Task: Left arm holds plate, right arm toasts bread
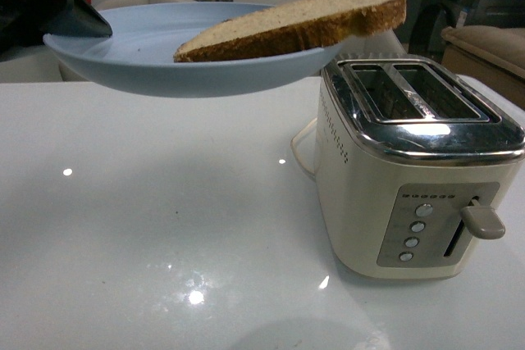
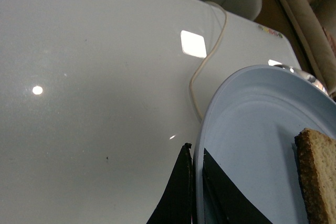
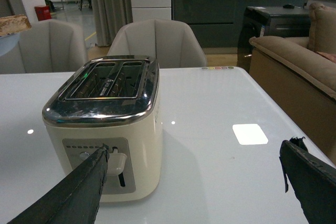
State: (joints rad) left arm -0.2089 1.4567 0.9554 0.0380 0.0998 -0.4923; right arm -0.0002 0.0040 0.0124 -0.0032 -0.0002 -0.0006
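Left tool clamps the plate rim; the bread slice overhangs opposite it (any tilt may drop it). Right tool, spread wide, faces the toaster.

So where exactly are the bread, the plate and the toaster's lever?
bread point(image 1: 299, 22), front view, middle of its cut face.
plate point(image 1: 139, 48), front view, bare inner surface left of the slice.
toaster lever point(image 1: 484, 220), front view, its knob.

Toaster slots stand clear above; plate and bread perhaps crowd beside.
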